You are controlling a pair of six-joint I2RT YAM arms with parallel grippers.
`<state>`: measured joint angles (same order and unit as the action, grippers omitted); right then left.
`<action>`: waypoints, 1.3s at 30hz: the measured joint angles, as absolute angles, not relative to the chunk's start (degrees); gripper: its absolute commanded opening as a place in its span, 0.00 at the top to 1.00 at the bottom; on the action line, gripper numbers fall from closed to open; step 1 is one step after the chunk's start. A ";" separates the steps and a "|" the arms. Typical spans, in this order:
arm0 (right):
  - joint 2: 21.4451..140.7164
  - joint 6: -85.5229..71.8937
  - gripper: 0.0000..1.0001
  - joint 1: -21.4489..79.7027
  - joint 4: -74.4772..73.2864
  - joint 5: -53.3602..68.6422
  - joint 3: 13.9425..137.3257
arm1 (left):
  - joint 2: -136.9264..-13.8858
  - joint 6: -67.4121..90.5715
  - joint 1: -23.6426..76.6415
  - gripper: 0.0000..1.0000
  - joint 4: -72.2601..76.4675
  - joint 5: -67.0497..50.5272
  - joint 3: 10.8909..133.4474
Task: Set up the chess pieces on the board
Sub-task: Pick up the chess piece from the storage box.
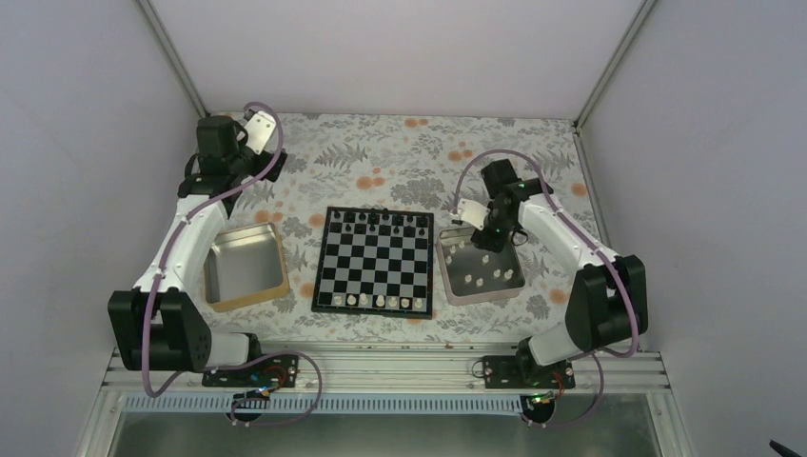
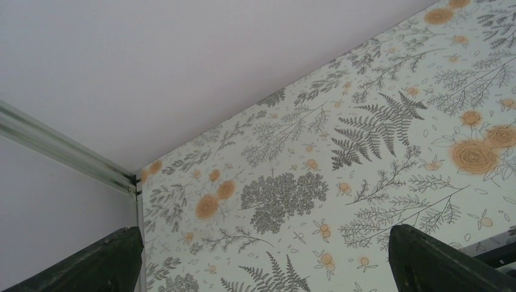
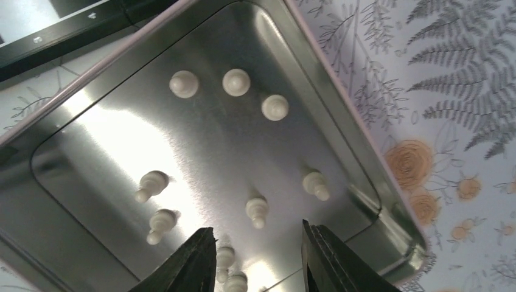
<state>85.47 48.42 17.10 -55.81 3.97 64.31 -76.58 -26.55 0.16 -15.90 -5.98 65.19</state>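
Bolted nearest, at the front edge of the flowered tabletop, the left arm reaches to the far left corner. The left gripper is released, its fingers wide apart above the tabletop and grasping nothing. Beside that arm sits one square metal tray. At centre lies the board, its sides roughly square to the tabletop. Seven white pieces stand along its near row, as far as I can count, and black pieces line the far rows, too small to count. Just right of the board is a second tray holding nine white pieces, all seemingly upright with long axes vertical. Three show round tops end-on; the rest lean their heads toward the wrist camera. The right gripper hovers over them, partly spread, clasping none.
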 measured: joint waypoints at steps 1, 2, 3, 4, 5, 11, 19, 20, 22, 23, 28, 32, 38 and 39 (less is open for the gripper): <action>85.62 48.51 0.61 17.12 -56.07 4.38 64.25 | -76.82 -26.55 0.16 0.00 -15.94 -5.82 65.19; 85.67 48.53 0.61 17.19 -56.40 4.64 64.10 | -77.17 -26.55 0.16 0.00 -15.92 -5.58 65.19; 85.67 48.51 0.61 17.37 -56.84 4.84 63.81 | -77.45 -26.55 0.16 0.00 -15.90 -5.48 65.19; 85.69 48.47 0.61 17.56 -57.25 4.86 63.51 | -77.73 -26.55 0.16 0.00 -15.92 -5.19 65.19; 85.69 48.27 0.60 17.98 -57.28 4.75 62.85 | -78.06 -26.57 0.16 0.00 -15.94 -4.95 65.19; 85.52 45.95 0.57 20.84 -58.02 2.66 58.39 | -79.26 -26.57 0.14 0.00 -15.92 -4.14 65.19; 82.21 44.42 0.54 18.52 -55.72 -0.49 58.33 | -79.42 -26.57 0.14 0.00 -15.92 -3.46 65.19; 82.26 44.40 0.54 18.00 -55.68 -0.95 58.33 | -79.42 -26.57 0.14 0.00 -15.92 -3.46 65.19; 82.24 44.64 0.52 16.80 -55.66 -1.83 58.15 | -79.42 -26.57 0.14 0.00 -15.90 -3.49 65.19; 82.00 45.23 0.51 15.90 -55.42 -2.20 57.78 | -79.42 -26.57 0.14 0.00 -15.90 -3.46 65.19; 75.59 55.81 0.43 10.20 -55.07 -0.64 54.06 | -79.42 -26.57 0.14 0.00 -15.90 -3.49 65.19; 69.45 67.81 0.43 7.66 -57.10 3.05 53.12 | -79.42 -26.57 0.14 0.00 -15.90 -3.49 65.19; 71.33 81.97 0.43 7.42 -60.55 7.03 54.68 | -79.40 -26.57 0.14 0.00 -15.90 -3.36 65.19; 71.42 83.70 0.43 7.42 -60.75 7.33 54.68 | -79.40 -26.57 0.14 0.00 -15.90 -3.29 65.19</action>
<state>71.42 83.70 7.42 -60.75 7.33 54.68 -79.40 -26.57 0.14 -15.90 -3.29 65.19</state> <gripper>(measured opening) 0.572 0.999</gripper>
